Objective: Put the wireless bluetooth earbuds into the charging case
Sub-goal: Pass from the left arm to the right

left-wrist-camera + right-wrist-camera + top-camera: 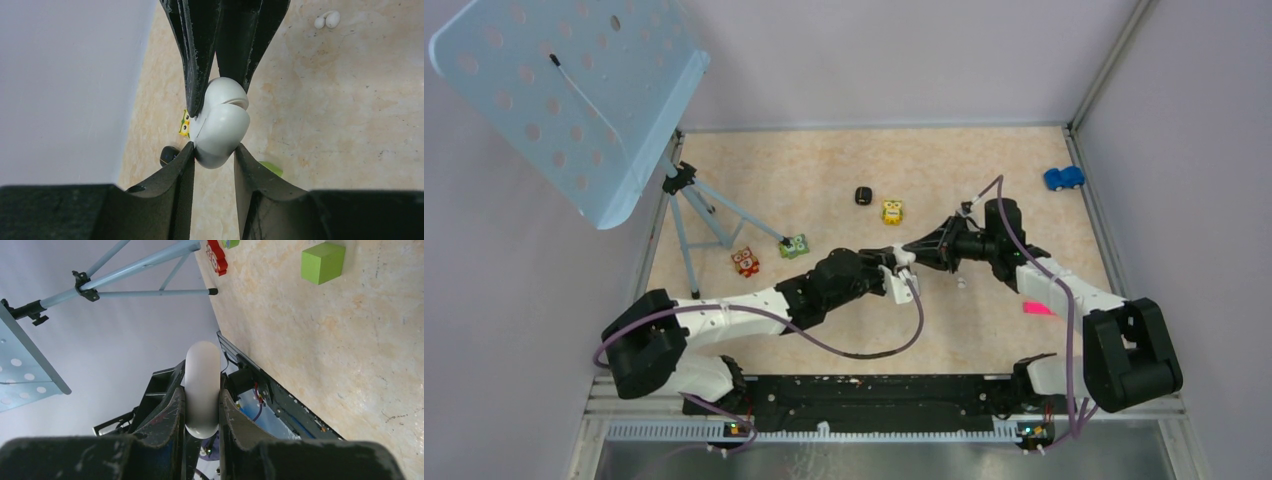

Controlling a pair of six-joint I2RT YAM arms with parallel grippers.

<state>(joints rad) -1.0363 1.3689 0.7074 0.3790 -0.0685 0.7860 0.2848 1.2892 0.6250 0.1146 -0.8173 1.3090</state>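
The white rounded charging case [220, 125] hangs above the table's middle, its lid partly open, gripped from one end. My left gripper [214, 147] is opening at its lower end, both fingertips at its sides. My right gripper [201, 390] is shut on the case [202, 385] from the opposite side, and its black fingers [200, 60] reach down from the top of the left wrist view. From above, the two grippers meet at the case [900, 258]. Two tiny white rounded earbuds [326, 20] [961, 283] lie together on the table just right of the grippers.
A yellow toy [892, 211] and a small black toy [862, 195] sit behind the grippers. A green cube [794, 245] and a red toy [745, 262] lie left, by a tripod [699, 210] bearing a blue perforated panel [564, 100]. A blue car [1063, 178] is far right.
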